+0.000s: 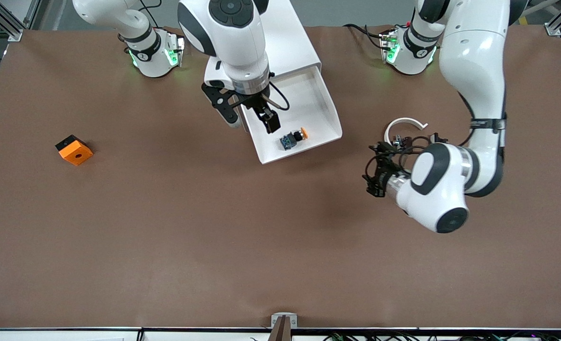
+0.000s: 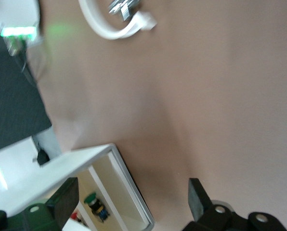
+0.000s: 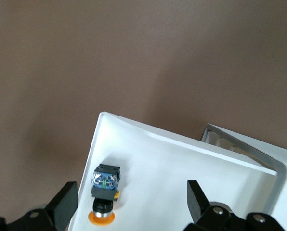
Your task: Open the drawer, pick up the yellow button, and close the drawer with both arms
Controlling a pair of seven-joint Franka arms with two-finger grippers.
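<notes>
The drawer is pulled out of the white cabinet toward the front camera. The button lies on its side in it near its front edge, orange cap toward the left arm's end. My right gripper hangs open and empty over the drawer, at its side toward the right arm's end. The right wrist view shows the button between the spread fingers of that gripper. My left gripper is open and empty over bare table beside the drawer, and its wrist view faces the drawer's side.
An orange square block with a black side lies toward the right arm's end. A white curved piece lies by the left arm's wrist and shows in the left wrist view. A green-capped button sits in a lower drawer.
</notes>
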